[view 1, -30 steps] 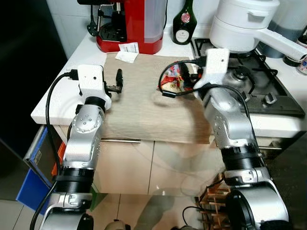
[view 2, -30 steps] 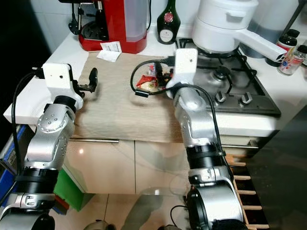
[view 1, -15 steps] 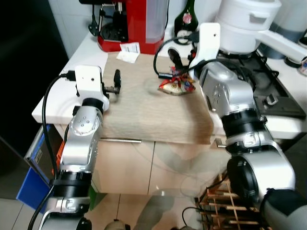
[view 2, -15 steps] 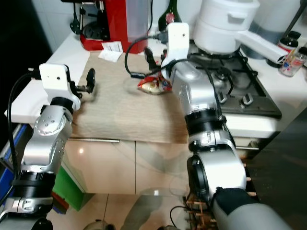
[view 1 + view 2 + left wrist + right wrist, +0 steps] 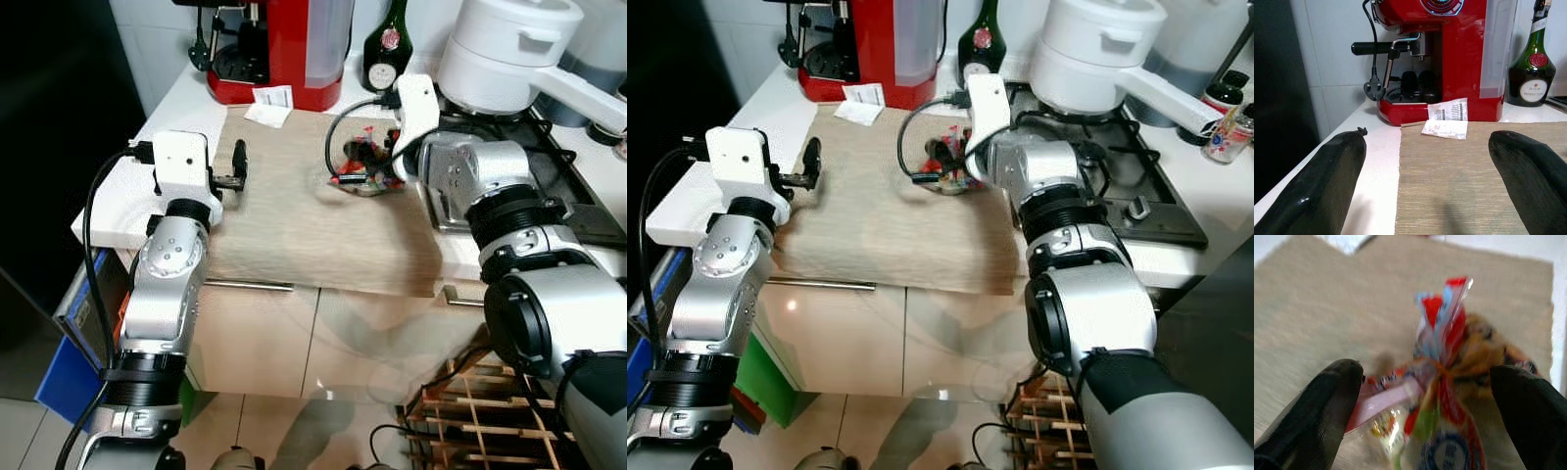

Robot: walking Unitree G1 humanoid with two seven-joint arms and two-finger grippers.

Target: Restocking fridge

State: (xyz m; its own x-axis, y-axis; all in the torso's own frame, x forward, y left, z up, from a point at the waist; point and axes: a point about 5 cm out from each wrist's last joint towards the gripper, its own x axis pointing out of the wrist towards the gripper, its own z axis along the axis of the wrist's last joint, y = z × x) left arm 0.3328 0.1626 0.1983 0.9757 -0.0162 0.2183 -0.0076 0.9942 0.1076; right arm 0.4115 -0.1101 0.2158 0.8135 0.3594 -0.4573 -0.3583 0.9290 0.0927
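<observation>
The right hand point(image 5: 1425, 377) is spread wide, its two fingers point(image 5: 1312, 411) set either side of the bag point(image 5: 1449, 382) and apparently not yet touching it. The bag, a crumpled clear packet of colourful sweets or snacks gathered into a knot at the top, lies on the mat point(image 5: 294, 215) near its far right corner, just beside the hob point(image 5: 1117, 166). The grasp is judged to be best made at the gathered neck, where the film is bunched and firm; a bite lower down on the loose body would likely let the contents slip or the film tear. The fingers should be lowered evenly, so the bag is not pushed along the mat, and closed gently.

The left hand point(image 5: 238, 164) is held idle over the mat's left edge, its fingers spread, nothing between them. Beyond it on the bench point(image 5: 181, 103) a red machine point(image 5: 1449, 54), a receipt point(image 5: 1446, 122) and a bottle point(image 5: 1532, 68) are seen.
</observation>
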